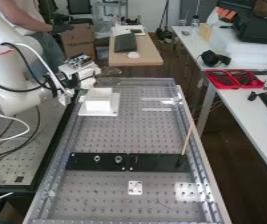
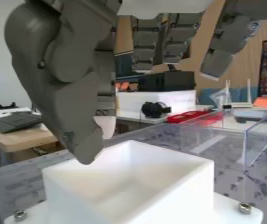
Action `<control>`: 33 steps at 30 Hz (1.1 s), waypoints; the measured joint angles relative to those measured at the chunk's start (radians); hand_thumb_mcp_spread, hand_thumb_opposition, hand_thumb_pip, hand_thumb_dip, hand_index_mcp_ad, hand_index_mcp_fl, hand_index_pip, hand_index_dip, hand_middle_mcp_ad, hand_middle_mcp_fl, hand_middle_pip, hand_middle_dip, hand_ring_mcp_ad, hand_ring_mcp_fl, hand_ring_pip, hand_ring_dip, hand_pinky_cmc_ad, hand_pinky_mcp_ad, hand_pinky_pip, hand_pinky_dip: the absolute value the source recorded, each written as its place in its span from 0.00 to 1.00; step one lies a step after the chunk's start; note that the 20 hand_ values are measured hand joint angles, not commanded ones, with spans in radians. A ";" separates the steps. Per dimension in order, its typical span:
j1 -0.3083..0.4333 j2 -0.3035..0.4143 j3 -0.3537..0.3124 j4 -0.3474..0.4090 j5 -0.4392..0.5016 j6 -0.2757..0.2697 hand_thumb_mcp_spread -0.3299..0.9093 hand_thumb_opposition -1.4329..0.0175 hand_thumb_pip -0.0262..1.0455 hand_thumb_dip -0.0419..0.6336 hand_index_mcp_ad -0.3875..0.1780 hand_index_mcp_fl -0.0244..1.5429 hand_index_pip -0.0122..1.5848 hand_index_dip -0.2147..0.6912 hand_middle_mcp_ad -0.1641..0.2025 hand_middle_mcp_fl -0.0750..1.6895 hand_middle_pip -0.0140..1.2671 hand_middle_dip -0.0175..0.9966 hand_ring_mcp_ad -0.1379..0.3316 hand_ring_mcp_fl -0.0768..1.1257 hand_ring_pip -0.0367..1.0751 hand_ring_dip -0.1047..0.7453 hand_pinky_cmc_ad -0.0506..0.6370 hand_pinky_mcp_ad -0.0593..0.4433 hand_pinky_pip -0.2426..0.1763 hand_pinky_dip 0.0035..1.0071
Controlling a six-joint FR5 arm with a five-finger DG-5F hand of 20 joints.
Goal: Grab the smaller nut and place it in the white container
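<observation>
A perforated metal worktop (image 1: 130, 132) is running away from the camera, with rails lining its long edges. Across its nearer part a flat black bar (image 1: 158, 163) is lying, carrying the larger nut (image 1: 97, 158) and, just beside it, the bearing (image 1: 118, 159). A thin wooden stick (image 1: 187, 136) is rising at a slant from the bar's right end. Nearer the camera, a small white plate (image 1: 135, 184) is resting flat.

Beyond the far end a wooden desk (image 1: 147, 61) is standing; along the right a white table (image 1: 241, 109) is holding red trays (image 1: 231, 79) and black headphones (image 1: 212, 59), a strip of dark floor separating it from the worktop.

The white container (image 1: 98, 106) is standing near the far left edge, open-topped, on a bolted base. Perforated surface is stretching between it and the bar. The hand (image 1: 84, 77) is hanging above the container; whether it is gripping anything, I cannot tell, nor where the smaller nut is lying.
</observation>
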 joint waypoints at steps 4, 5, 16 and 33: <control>0.002 -0.022 0.019 -0.009 0.034 -0.006 0.60 0.31 0.64 0.34 0.30 0.35 0.97 0.17 0.59 0.07 0.11 0.23 0.47 0.07 0.11 0.23 0.55 0.64 0.40 0.40; 0.002 -0.027 0.022 -0.012 0.038 -0.009 0.60 0.31 0.64 0.34 0.30 0.35 0.97 0.17 0.59 0.07 0.11 0.23 0.47 0.07 0.11 0.23 0.55 0.64 0.40 0.40; -0.014 -0.047 0.055 -0.106 0.056 -0.062 0.60 0.38 0.74 0.34 0.29 0.10 0.92 0.16 0.59 0.04 0.11 0.23 0.47 0.07 0.11 0.22 0.55 0.64 0.40 0.46; -0.135 0.089 0.110 -0.213 0.086 0.063 0.53 0.42 0.77 0.34 0.30 0.02 0.66 0.10 0.59 0.04 0.11 0.23 0.46 0.07 0.11 0.22 0.55 0.64 0.36 0.59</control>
